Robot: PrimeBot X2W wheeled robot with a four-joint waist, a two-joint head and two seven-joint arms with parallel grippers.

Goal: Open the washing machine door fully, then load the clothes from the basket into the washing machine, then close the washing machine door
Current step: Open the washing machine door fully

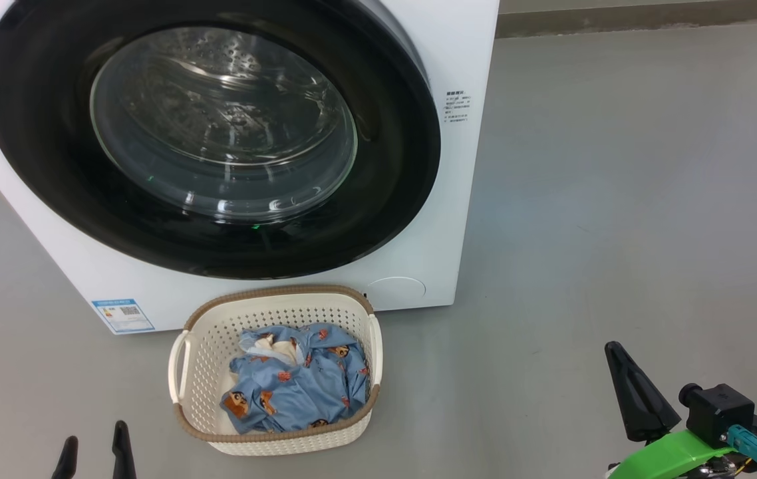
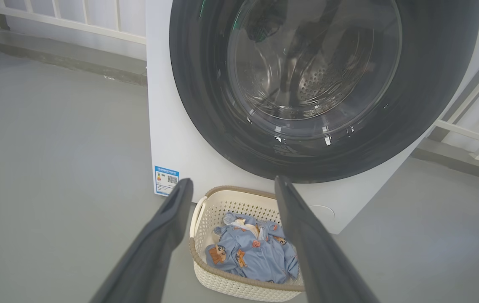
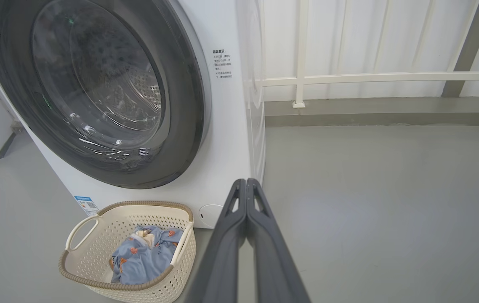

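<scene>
Start of the laundry-loading task, head view, read left to right. Left gripper (image 1: 95, 436), at 7 o'clock: fingers spread wide, holding nothing. Washing machine (image 1: 465, 66) fills 10 to 1 o'clock. The washing machine door (image 1: 39, 173) sits flush and shut, so the first step is not yet done. Basket (image 1: 272, 294), at 6 o'clock, stands just in front of the machine below the door's lower edge, with the clothes (image 1: 299, 392) crumpled inside. Right gripper (image 3: 246, 182), at 4 o'clock: fingers pressed together on nothing, well apart from door and basket.

Probable hazards:
- Closed fingers may skid off the door's glossy black surround, which offers no visible handle, leaving the door latched.
- Which side the door hinges on cannot be told, so a pull at the wrong edge would fail.
- The swinging door might clip the basket so close beneath it.
- A shallow pinch could lift only a fold, dropping the garment or dragging the light basket.
</scene>
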